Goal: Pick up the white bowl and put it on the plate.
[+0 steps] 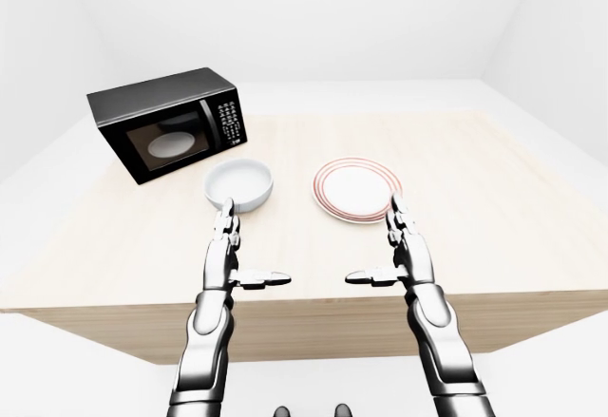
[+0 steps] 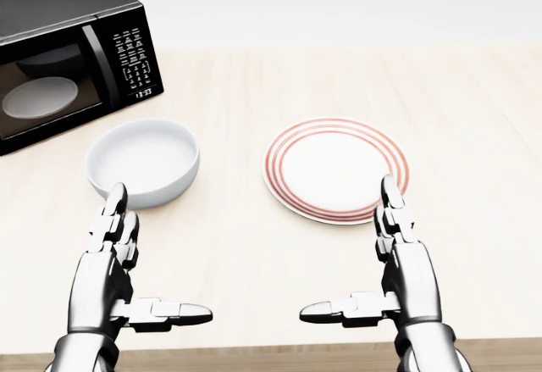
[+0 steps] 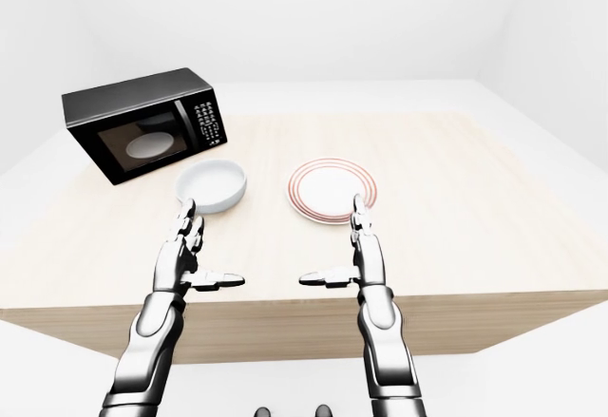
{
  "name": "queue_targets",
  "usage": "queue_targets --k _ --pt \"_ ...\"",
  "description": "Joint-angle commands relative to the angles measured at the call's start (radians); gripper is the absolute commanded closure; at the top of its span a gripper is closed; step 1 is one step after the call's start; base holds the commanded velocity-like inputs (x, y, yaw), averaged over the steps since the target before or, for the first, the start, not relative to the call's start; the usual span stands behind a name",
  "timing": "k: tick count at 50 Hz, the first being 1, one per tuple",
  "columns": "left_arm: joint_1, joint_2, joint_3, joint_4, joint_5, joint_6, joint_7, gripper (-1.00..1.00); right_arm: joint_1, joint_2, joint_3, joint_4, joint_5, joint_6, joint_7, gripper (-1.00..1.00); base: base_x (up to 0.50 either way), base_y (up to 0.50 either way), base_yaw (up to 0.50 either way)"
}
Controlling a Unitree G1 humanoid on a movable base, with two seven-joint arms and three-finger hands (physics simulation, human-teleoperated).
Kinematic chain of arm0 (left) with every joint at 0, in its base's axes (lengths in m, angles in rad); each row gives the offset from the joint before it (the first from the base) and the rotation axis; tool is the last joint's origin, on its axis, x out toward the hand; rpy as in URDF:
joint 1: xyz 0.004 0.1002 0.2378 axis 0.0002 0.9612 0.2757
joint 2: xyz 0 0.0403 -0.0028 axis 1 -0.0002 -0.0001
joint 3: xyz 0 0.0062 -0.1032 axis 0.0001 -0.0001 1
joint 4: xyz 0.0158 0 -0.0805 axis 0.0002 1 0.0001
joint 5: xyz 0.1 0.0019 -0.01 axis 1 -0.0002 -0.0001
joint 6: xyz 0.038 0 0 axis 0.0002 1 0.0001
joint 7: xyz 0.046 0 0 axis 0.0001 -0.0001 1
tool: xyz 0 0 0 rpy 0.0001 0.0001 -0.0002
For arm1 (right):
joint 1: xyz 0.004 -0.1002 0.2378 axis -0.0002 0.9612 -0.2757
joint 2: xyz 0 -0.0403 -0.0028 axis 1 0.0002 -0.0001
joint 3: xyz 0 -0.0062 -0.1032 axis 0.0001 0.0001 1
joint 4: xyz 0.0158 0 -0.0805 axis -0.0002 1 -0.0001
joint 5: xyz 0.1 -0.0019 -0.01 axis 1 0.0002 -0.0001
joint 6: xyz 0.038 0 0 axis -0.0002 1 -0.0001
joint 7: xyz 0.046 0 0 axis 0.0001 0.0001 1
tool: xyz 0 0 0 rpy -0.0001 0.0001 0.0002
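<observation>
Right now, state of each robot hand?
Left robot hand: open, holding nothing, fingertips just short of the white bowl.
Right robot hand: open, holding nothing, fingertips at the near edge of the plate.

Found one readable item only: a small clock readout at the foot of the microwave (image 2: 72, 58) keypad (image 2: 135, 54), pale digits on black, seen best in the head view. Looked like "13:33", though too small and blurred to be sure of the digits. Carried rows of pale button markings above the readout, none legible. Saw no brand or label on the microwave casing, and nothing written on the bowl (image 2: 142, 162), the plate (image 2: 337, 169) or the table (image 2: 474, 109).
</observation>
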Motion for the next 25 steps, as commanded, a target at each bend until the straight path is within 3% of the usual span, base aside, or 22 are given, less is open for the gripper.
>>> queue_targets --k 1,14,25 --pt "-0.001 0.001 0.001 0.005 0.002 -0.006 -0.002 -1.00 -0.004 0.001 0.003 0.002 -0.008 0.002 0.000 -1.00 0.00 0.34 0.00" --pt "0.003 0.001 0.000 0.001 0.003 -0.006 -0.003 -1.00 -0.003 0.003 0.005 0.017 -0.006 -0.016 0.002 -1.00 0.00 0.39 0.00" --pt "0.002 0.000 0.000 -0.003 0.003 0.000 -0.002 -1.00 0.000 0.004 0.008 0.009 -0.006 -0.010 0.003 -1.00 0.00 0.40 0.00"
